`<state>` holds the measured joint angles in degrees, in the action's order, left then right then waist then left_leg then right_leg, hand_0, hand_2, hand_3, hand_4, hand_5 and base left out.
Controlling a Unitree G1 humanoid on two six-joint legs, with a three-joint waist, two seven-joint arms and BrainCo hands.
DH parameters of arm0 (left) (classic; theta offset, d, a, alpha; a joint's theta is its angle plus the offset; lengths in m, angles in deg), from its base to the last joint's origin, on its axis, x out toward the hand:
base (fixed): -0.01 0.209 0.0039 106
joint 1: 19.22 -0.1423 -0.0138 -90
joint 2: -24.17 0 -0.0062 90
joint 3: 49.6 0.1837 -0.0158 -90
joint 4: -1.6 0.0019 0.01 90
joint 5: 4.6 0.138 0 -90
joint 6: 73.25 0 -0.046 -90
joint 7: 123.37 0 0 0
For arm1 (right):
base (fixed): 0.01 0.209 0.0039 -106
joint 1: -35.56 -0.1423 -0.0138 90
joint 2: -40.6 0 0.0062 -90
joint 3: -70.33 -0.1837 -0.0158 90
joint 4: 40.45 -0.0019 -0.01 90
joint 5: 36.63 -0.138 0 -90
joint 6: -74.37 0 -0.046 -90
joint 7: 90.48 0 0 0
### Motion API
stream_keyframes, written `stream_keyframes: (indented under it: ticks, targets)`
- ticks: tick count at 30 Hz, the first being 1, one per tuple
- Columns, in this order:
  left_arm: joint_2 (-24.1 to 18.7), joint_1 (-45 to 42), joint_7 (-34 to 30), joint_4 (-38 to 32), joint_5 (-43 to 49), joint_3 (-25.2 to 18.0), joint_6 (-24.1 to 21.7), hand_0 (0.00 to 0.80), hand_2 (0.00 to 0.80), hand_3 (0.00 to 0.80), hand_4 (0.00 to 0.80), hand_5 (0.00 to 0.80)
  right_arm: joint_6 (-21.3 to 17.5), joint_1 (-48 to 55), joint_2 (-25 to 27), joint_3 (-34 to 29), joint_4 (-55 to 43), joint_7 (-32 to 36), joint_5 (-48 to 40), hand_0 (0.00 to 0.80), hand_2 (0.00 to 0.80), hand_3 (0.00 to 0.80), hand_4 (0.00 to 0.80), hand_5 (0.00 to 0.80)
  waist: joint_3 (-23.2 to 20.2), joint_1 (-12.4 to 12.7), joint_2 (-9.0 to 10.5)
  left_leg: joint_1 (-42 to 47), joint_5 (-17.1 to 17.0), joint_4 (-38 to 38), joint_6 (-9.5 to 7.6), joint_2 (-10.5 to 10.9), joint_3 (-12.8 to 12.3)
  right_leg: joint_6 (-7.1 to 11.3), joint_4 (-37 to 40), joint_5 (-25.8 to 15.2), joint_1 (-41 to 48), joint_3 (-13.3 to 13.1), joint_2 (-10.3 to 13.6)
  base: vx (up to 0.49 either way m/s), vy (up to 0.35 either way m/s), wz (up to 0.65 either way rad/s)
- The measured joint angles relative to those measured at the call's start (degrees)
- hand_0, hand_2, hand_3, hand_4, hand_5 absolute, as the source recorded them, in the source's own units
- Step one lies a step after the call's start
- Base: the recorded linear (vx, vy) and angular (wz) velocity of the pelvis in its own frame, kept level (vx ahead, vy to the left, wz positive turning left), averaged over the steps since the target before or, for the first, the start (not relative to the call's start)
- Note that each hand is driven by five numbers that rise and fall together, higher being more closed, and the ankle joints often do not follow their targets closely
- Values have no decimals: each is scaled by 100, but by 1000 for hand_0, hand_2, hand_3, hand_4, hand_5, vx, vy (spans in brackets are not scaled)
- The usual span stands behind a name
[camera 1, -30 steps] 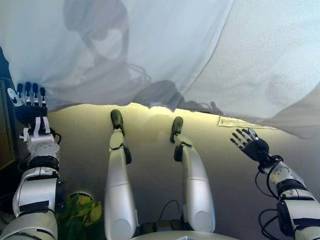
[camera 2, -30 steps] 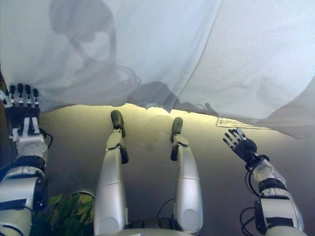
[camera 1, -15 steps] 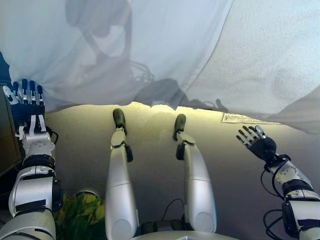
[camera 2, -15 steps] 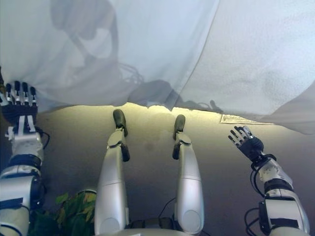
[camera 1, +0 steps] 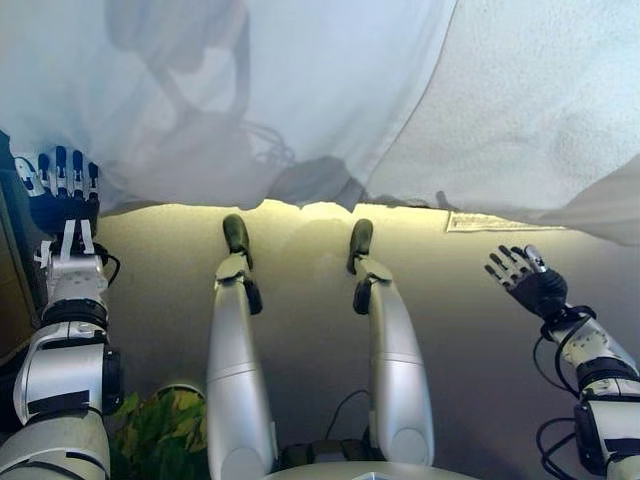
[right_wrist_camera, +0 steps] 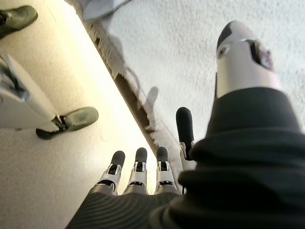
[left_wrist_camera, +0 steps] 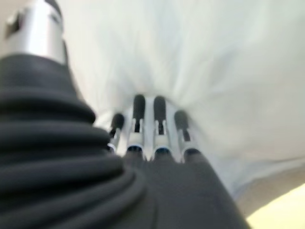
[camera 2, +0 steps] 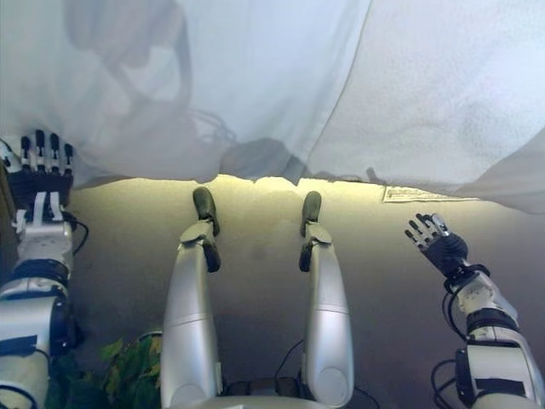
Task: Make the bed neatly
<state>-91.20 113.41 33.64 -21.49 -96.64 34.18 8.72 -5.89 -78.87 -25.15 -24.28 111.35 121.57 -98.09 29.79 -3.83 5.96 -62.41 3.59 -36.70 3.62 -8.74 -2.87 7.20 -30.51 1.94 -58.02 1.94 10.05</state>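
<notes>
Humanoid robot faces an unmade bed, both hands empty.

A thin white sheet [camera 1: 300, 90] overlaps a textured white blanket [camera 1: 540, 110] above beige carpet [camera 1: 300, 260]; a leafy plant [camera 1: 160, 430] sits by the left arm. The left hand [camera 1: 62, 195], fingers straight, touches the sheet's edge; the right hand [camera 1: 530, 280] hovers spread, holding nothing.

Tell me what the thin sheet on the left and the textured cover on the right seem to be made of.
Sheet: looks like thin, smooth woven cloth, perhaps cotton; it drapes in soft folds and its hem hangs loose. Cover: looks thicker, with a nubby matte surface, perhaps terry or fleece; the right wrist view shows a frayed, fringed edge. Neither fibre can be told for sure.
</notes>
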Motion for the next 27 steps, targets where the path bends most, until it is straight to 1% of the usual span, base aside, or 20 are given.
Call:
stream_keyframes:
  ticks: [2,5,8,9,10,12,13,15,19,22,27]
  targets:
    - [-18,70,41,26,-30,1,22,0,0,0,0,0,0,26,62,0,69,7,2,0,0,0,0,0,0,-15,1,-206,89,-229,-53,-8,7,8,-95,-1,-148,-36,0,19,39,-11]
    - [-22,242,315,93,-114,0,58,0,0,0,0,0,-38,28,85,0,146,76,3,0,0,0,0,0,0,-12,4,-492,212,-526,-104,-19,49,44,-286,25,-359,-61,7,16,-12,-7]
    - [-122,328,784,222,-186,-1,189,0,0,0,0,0,-74,22,93,5,119,194,1,0,0,0,0,0,1,-8,9,-677,314,-781,-133,-19,94,112,-452,79,-487,-80,17,0,0,0]
    - [-134,329,826,229,-209,-4,202,0,0,0,0,0,-75,22,94,5,116,199,1,0,0,0,0,0,0,-7,10,-689,319,-794,-132,-19,98,112,-461,81,-494,-80,16,0,0,0]
    - [-222,326,1098,280,-345,-10,256,0,0,0,0,0,-94,23,97,5,103,235,0,0,0,0,0,0,0,-11,14,-755,342,-884,-142,-18,117,134,-534,101,-547,-82,20,0,0,0]
    - [-296,321,1350,430,-465,-190,311,0,0,0,0,0,-114,24,97,5,81,242,-1,0,0,0,0,0,1,-11,16,-805,378,-992,-150,-21,128,129,-641,135,-598,-94,20,0,0,0]
    - [-345,286,1443,492,-563,-211,348,0,0,0,0,0,-121,23,97,5,60,239,-2,0,0,0,0,0,1,-5,16,-822,398,-1040,-151,-22,129,132,-707,161,-623,-109,21,0,0,0]
    - [-394,214,1548,562,-609,-384,374,0,0,0,0,0,-123,26,99,5,-5,222,-1,0,0,0,0,0,1,-8,16,-831,429,-1113,-158,-25,130,135,-798,195,-649,-131,22,0,0,0]
    - [-503,83,1677,585,-625,-456,375,0,0,0,0,0,-120,25,139,4,-33,158,3,0,0,0,0,0,1,9,16,-844,448,-1170,-186,-16,114,120,-915,228,-714,-173,41,-1,38,1]
    - [-507,-62,1763,507,-666,-642,367,0,0,0,0,0,-113,29,151,2,-33,154,6,0,0,0,0,0,1,13,15,-854,452,-1179,-187,-8,104,124,-987,248,-766,-182,67,0,0,0]
    - [-535,-355,1807,411,-673,-676,362,0,0,0,0,0,-115,166,151,-69,-91,202,5,0,0,0,0,0,5,33,9,-859,456,-1200,-156,10,105,118,-1138,336,-817,-170,116,-10,-26,5]
